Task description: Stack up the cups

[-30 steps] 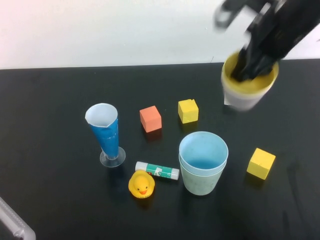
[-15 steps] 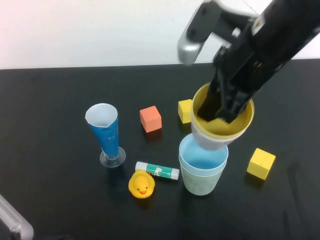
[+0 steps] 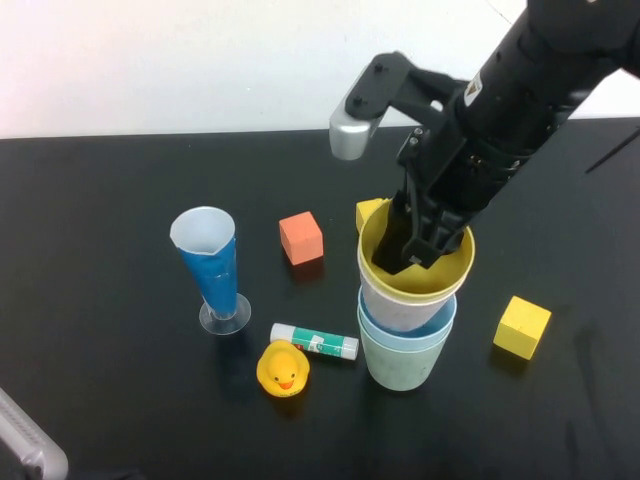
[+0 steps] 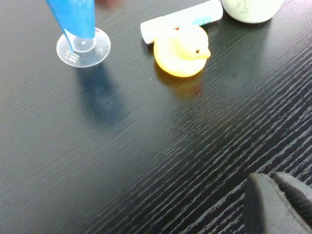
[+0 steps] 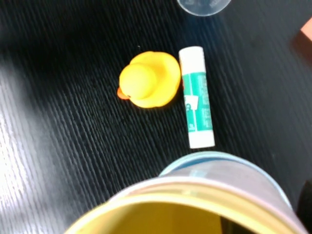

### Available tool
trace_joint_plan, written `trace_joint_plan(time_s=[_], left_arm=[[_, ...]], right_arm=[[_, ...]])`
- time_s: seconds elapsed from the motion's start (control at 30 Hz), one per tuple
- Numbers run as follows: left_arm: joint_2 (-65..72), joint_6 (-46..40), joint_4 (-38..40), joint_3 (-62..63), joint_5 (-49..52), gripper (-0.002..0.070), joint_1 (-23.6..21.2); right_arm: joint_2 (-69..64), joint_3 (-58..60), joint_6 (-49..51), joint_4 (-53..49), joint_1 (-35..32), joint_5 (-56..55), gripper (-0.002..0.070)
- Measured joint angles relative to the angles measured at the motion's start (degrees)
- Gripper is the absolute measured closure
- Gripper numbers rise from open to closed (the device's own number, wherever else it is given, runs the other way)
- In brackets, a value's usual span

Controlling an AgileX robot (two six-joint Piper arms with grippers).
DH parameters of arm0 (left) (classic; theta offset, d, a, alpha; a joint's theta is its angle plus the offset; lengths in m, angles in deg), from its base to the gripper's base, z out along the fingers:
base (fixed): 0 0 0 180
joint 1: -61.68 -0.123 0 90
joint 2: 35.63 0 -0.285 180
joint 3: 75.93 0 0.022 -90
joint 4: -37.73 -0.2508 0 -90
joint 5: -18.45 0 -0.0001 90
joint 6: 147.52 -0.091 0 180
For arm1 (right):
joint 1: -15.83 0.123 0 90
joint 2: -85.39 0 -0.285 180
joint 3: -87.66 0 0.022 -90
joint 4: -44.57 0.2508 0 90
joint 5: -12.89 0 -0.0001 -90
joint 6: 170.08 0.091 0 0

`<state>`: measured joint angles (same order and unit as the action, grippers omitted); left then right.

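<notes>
High view, stack: the light blue cup [image 3: 407, 322] sits nested in the green cup [image 3: 400, 367] near the table's middle, and the yellow cup [image 3: 415, 272] is lowered part-way into the blue one, its rim well above the others.
High view, right gripper [image 3: 418, 250]: reaches down inside the yellow cup, fingers pinching its wall (one inside, the outer one hard to make out).
High view, pink cup: a pale wall shows under the yellow rim; that is the pink cup nested with it.
High view, progress: nearly done by my judgement; what is left is seating the yellow cup and letting go.
High view, bystanders: blue cone glass [image 3: 210, 265], orange block [image 3: 301, 238], yellow block [image 3: 522, 327], glue stick [image 3: 315, 341] and rubber duck [image 3: 283, 368] stand apart from the stack.
Left wrist view, left gripper [image 4: 278, 204]: fingers pressed together, holding nothing, low over bare table near the robot's left front corner; only its dark tip shows.
Left wrist view, cut off: the green cup's base barely enters at the edge.
Right wrist view, hidden: the yellow rim fills the foreground with the blue rim just below (the fingers themselves show only in part).
</notes>
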<state>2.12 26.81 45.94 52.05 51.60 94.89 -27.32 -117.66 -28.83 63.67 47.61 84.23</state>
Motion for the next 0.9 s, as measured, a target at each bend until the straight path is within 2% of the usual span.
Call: trace_joint_plan(time_s=[0.13, 0.33, 0.6, 0.73, 0.9], left_arm=[[0.0, 0.0, 0.0, 0.0, 0.0, 0.0673, 0.0], [0.0, 0.2, 0.0, 0.0, 1.3, 0.0673, 0.0], [-4.5, 1.3, 1.4, 0.0, 2.9, 0.0673, 0.0], [-11.7, 1.9, 1.6, 0.0, 2.2, 0.0673, 0.0], [-19.4, 3.5, 0.3, -1.6, 2.0, 0.0673, 0.0]], right_arm=[[-0.6, 0.1, 0.0, 0.4, 0.0, 0.0, 0.0404], [0.9, 0.1, 0.0, 0.7, 0.0, -0.2, 0.0402], [11.6, 2.7, -1.2, 3.0, 0.0, -0.3, 0.0408], [21.7, 12.0, -3.7, 3.6, 0.0, -4.2, 0.0465], [37.6, 29.8, -10.8, 7.1, 0.0, -17.1, 0.0600]])
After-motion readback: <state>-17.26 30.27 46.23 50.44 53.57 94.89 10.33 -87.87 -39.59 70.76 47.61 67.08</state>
